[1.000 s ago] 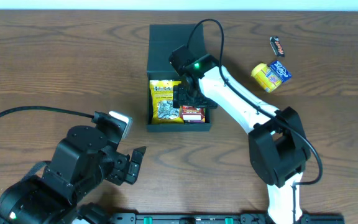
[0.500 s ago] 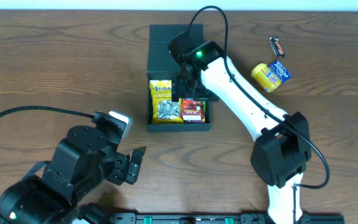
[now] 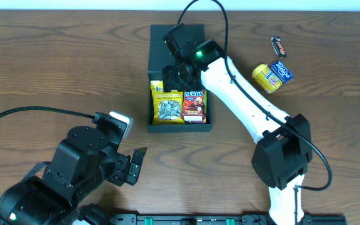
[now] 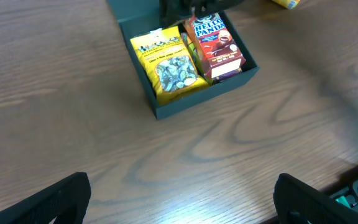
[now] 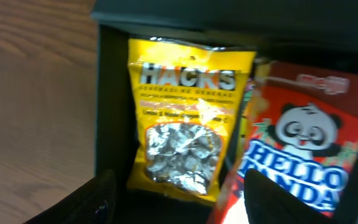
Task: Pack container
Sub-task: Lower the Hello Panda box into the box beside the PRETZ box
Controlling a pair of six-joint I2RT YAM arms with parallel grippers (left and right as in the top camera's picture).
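The dark teal-black container (image 3: pixel 154 124) sits at the table's middle back with its flap lid (image 3: pixel 166 44) laid open behind it. Inside lie a yellow Hacks candy bag (image 3: pixel 167 107) on the left and a red Hello Panda carton (image 3: pixel 194 105) on the right; both also show in the left wrist view (image 4: pixel 166 65) (image 4: pixel 218 46) and the right wrist view (image 5: pixel 182 121) (image 5: pixel 300 155). My right gripper (image 3: pixel 175 76) is open and empty above the container's back part. My left gripper (image 3: pixel 130 164) is open and empty over bare table at the front left.
A yellow tub, a blue snack packet (image 3: pixel 272 75) and a small dark candy bar (image 3: pixel 280 46) lie on the table at the back right. The wooden table (image 3: pixel 61 69) stretches to the left of the container.
My right gripper has drawn back from the red carton toward the lid end of the container. The carton now lies uncovered in the container. The left arm has not moved.
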